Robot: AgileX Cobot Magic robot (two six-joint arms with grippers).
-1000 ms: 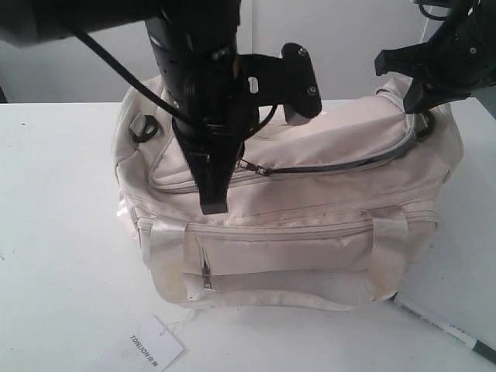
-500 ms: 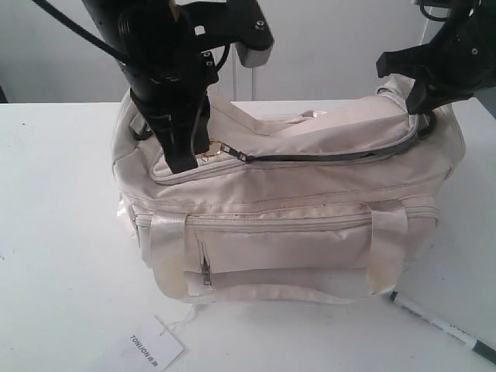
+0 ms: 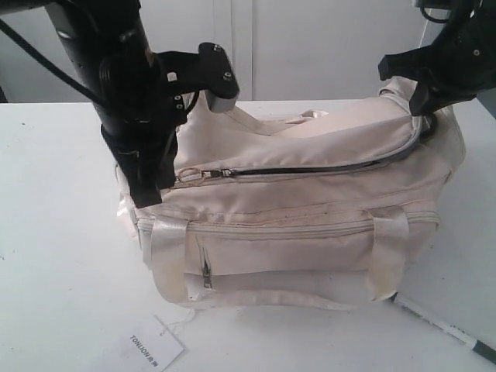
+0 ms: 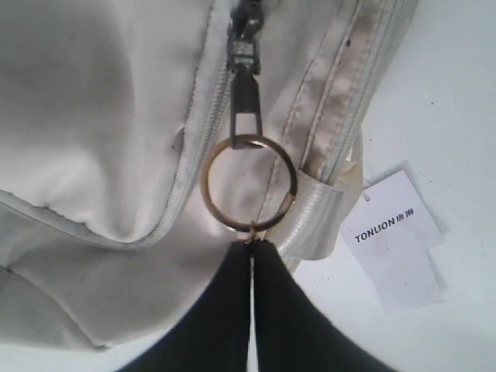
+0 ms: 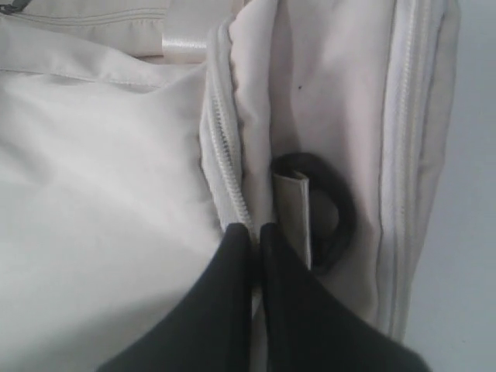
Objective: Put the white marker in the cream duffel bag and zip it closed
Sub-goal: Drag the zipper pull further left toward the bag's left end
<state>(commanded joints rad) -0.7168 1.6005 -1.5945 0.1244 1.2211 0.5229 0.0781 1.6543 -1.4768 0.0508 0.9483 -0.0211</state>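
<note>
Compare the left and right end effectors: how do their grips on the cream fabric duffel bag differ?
The left end effector pinches the gold metal ring pull of the curved top zipper; the right end effector pinches bag fabric beside that zipper. The left is at the left end of the cream fabric duffel bag in the exterior view, the right at its right end. Both are shut.

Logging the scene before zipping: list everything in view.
soft cream fabric duffel bag: one, cream, mid-table
thin white marker, dark end: one, white, tabletop, off bag's right front corner
small white printed paper tag: one, white, on table before bag
gold metal ring pull: one, gold, on top zipper
flat white table: one, white, under all
left jaws: one pair, black, shut on ring pull
right jaws: one pair, black, shut on bag's fabric
</note>
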